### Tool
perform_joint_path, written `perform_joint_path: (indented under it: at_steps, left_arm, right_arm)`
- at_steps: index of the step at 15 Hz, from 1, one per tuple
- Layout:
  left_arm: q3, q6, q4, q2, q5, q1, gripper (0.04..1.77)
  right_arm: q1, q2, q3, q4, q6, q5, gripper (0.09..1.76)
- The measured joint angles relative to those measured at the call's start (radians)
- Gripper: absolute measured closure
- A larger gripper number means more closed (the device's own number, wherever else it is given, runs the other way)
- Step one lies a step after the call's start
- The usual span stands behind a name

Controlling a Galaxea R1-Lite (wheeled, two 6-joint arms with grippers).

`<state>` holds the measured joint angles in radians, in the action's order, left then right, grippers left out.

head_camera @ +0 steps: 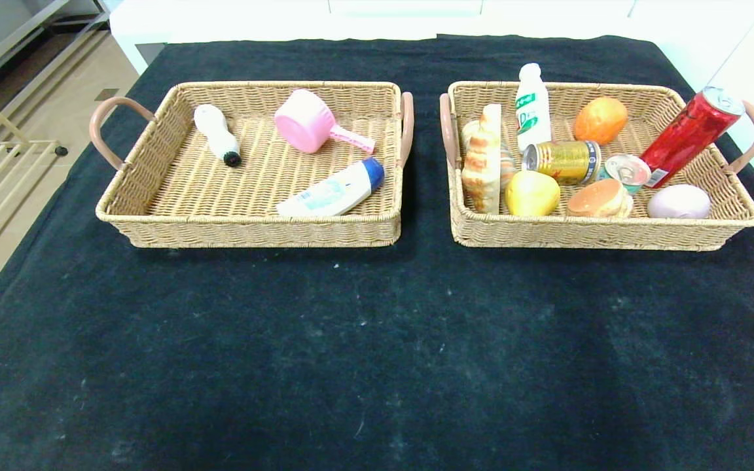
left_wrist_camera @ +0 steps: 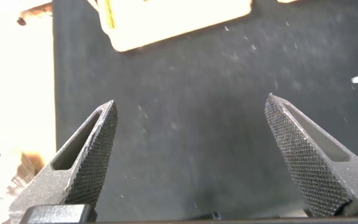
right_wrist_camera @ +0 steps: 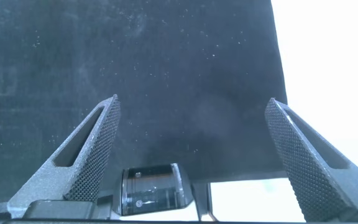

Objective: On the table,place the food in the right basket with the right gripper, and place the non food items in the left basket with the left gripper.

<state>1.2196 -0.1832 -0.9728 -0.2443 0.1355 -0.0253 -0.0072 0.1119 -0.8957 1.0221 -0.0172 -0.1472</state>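
Observation:
The left basket (head_camera: 246, 226) holds a white bottle with a black cap (head_camera: 217, 134), a pink scoop (head_camera: 315, 124) and a white tube with a blue cap (head_camera: 334, 191). The right basket (head_camera: 599, 234) holds several foods and drinks, among them a striped bread (head_camera: 484, 163), a white drink bottle (head_camera: 532, 108), an orange (head_camera: 600, 120), a gold can (head_camera: 563, 161) and a red can (head_camera: 690, 136). Neither arm shows in the head view. My left gripper (left_wrist_camera: 191, 99) is open over bare black cloth, holding nothing. My right gripper (right_wrist_camera: 194, 99) is open too, above cloth near the table's edge.
Black cloth (head_camera: 377, 340) covers the table, with a wide stretch of it in front of both baskets. A pale, washed-out shape (left_wrist_camera: 166, 25) lies beyond the left gripper. A white surface shows past the cloth's edge in the right wrist view.

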Motion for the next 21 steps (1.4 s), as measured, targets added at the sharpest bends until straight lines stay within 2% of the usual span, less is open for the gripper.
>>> perform_joint_path:
  at_steps: [2, 4, 7, 9, 12, 14, 16, 19, 21]
  left_arm:
    - [-0.093, -0.01, 0.009, 0.074, 0.015, 0.013, 0.09]
    - [-0.224, -0.029, 0.091, 0.151, 0.013, 0.02, 0.09]
    - [-0.414, 0.029, 0.344, 0.217, 0.001, 0.024, 0.09]
    - [-0.574, 0.038, 0.549, 0.233, -0.034, 0.025, 0.09]
    - [-0.903, 0.024, 0.931, 0.242, -0.09, 0.025, 0.09]
    - [-1.064, 0.014, 1.049, 0.243, -0.113, 0.025, 0.09]
    - [-1.162, 0.014, 1.081, 0.244, -0.127, 0.025, 0.09]
    - [-1.212, 0.015, 1.075, 0.245, -0.131, 0.025, 0.09]
    - [-1.217, 0.024, 1.071, 0.246, -0.122, 0.025, 0.09]
  right_arm:
    - [0.002, -0.036, 0.022, -0.044, 0.001, 0.005, 0.15]
    - [0.002, -0.07, 0.086, -0.204, -0.003, 0.012, 0.15]
    - [0.003, -0.1, 0.258, -0.558, -0.008, 0.016, 0.15]
    - [0.003, -0.108, 0.444, -0.819, -0.008, 0.049, 0.15]
    - [0.003, -0.112, 0.727, -1.118, -0.024, 0.094, 0.15]
    - [0.003, -0.112, 0.839, -1.174, -0.054, 0.103, 0.15]
    - [0.003, -0.113, 0.882, -1.134, -0.072, 0.103, 0.15]
    - [0.003, -0.113, 0.894, -1.08, -0.069, 0.109, 0.15]
    - [0.003, -0.113, 0.895, -1.055, -0.069, 0.152, 0.15]
